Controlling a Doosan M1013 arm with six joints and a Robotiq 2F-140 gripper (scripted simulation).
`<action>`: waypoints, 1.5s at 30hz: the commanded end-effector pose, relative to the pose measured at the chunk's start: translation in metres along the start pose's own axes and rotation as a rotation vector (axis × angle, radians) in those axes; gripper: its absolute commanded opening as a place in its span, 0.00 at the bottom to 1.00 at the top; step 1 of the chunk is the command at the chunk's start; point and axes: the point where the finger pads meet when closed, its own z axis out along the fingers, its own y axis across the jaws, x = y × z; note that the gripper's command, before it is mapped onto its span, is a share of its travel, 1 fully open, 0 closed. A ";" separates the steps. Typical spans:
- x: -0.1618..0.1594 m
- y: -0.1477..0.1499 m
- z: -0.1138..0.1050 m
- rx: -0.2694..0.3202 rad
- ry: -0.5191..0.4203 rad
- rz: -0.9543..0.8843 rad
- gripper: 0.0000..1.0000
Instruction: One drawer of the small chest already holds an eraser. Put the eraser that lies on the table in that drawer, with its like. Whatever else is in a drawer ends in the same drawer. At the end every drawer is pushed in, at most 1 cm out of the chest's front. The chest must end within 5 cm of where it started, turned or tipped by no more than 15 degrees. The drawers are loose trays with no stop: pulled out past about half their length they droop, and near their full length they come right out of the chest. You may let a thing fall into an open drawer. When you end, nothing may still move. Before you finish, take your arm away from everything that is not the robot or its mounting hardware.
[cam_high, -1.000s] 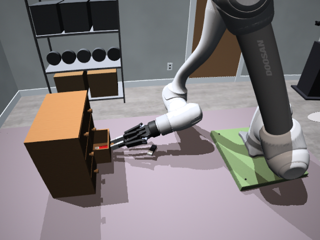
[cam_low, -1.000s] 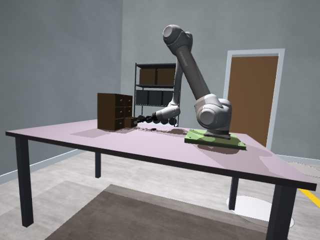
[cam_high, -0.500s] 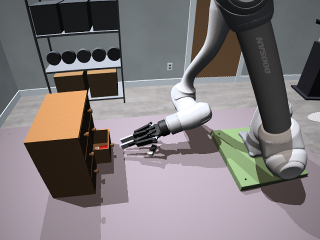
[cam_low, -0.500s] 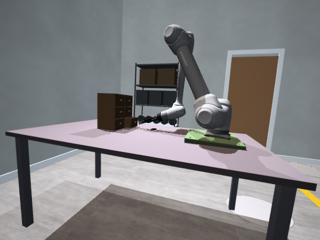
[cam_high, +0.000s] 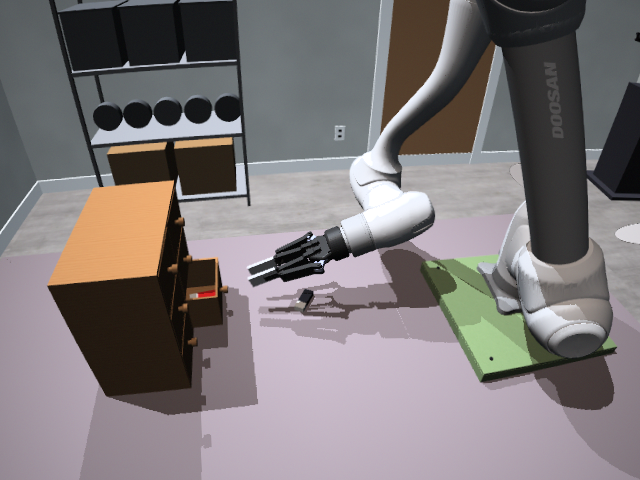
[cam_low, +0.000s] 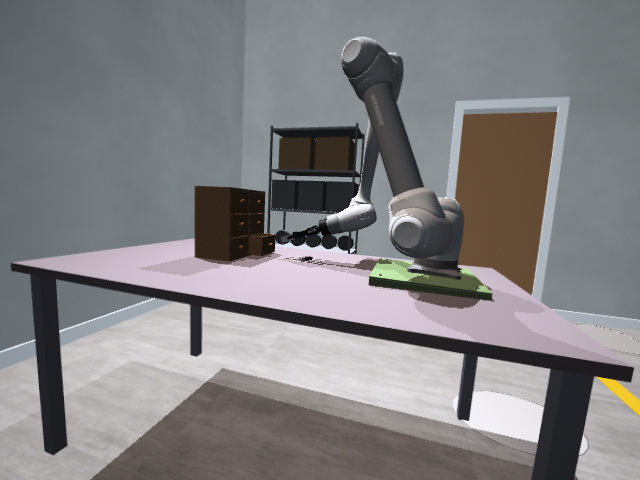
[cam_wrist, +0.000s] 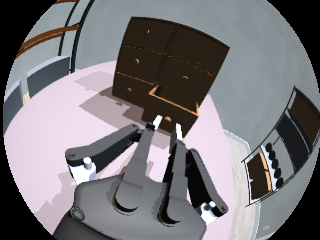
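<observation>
Eraser-sorting starts from the wooden chest (cam_high: 111, 248) on the table (cam_high: 361, 413), where one low drawer (cam_high: 206, 289) stands pulled out with a red eraser (cam_high: 202, 294) showing inside. The arm (cam_high: 392, 211) reaches toward the chest's front, and its gripper (cam_high: 256, 273) hangs above the table, well short of the drawer knob, fingers parted with nothing between them. The loose eraser (cam_high: 305, 298) lies on the table below and slightly behind those fingertips, toward the arm's base and nearer the camera in the top view, so the coming move looks like a pull back and up, with the gripper turning to point down. It is a small dark block with a pale end, its long axis running slantwise to the fingers' line.
</observation>
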 end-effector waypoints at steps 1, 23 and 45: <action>0.028 0.000 -0.029 0.002 -0.002 0.001 0.20; 0.054 0.000 -0.057 0.003 -0.025 0.001 0.20; 0.070 0.000 -0.091 0.002 -0.343 0.001 0.20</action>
